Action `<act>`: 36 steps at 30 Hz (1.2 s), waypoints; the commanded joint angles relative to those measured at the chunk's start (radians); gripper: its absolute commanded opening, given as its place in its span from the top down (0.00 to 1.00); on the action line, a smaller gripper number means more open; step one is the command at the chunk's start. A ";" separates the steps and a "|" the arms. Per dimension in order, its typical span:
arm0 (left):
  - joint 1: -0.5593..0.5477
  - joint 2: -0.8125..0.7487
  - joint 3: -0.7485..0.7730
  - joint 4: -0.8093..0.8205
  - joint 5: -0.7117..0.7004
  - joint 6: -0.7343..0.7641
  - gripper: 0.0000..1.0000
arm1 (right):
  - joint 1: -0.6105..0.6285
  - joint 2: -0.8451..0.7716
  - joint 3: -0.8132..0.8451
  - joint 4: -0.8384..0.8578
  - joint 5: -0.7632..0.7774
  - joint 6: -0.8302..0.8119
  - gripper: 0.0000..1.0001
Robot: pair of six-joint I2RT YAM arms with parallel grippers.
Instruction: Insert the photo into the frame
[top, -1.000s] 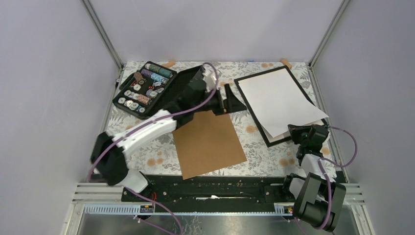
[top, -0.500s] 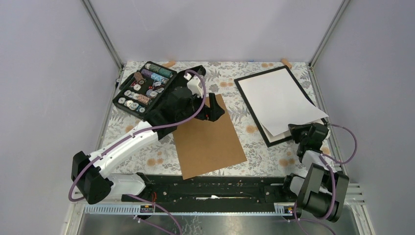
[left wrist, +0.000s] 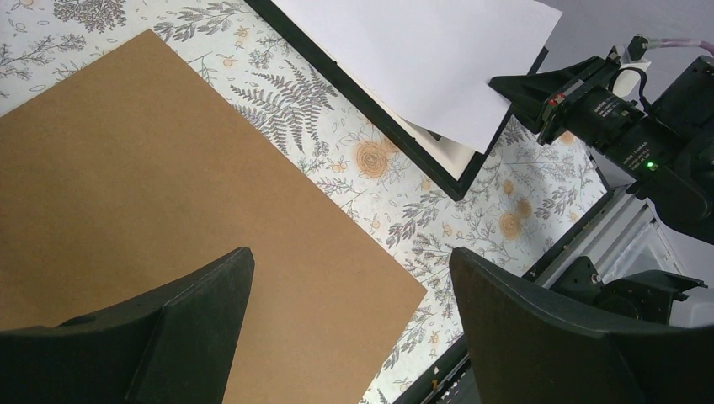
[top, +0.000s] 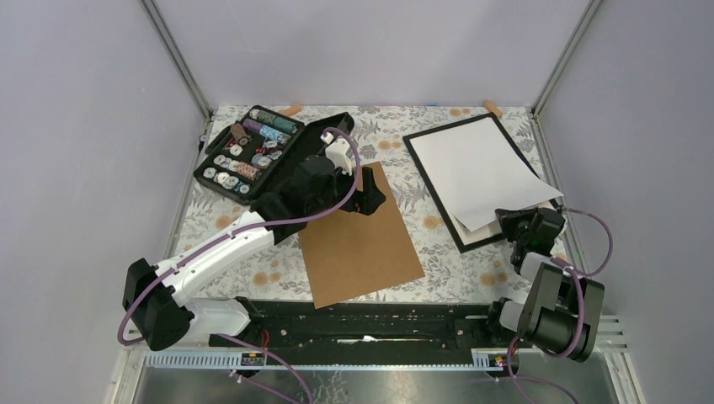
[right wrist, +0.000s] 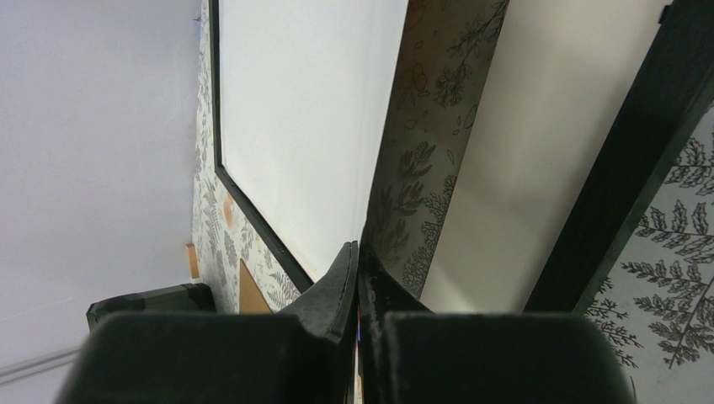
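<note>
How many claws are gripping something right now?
1. The right claw pinches the photo at its near edge, over the frame; the left claw hangs open above the brown board.

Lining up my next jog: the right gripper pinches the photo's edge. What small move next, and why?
Probably drag the right gripper slightly inward, toward the middle of the frame, then release. The photo lies skewed on it, its right corner overhanging the black rail, so it cannot settle inside yet. The left gripper hovers open over the brown board.
</note>
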 commanded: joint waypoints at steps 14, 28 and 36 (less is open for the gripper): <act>-0.002 -0.035 -0.018 0.056 0.004 0.013 0.08 | 0.005 0.011 0.066 -0.016 0.047 -0.036 0.91; -0.007 -0.046 -0.024 0.058 0.018 0.011 0.08 | 0.006 -0.191 0.283 -0.690 0.161 -0.286 0.16; -0.015 -0.060 -0.024 0.056 0.018 0.016 0.08 | 0.025 -0.231 0.421 -0.915 0.122 -0.488 0.13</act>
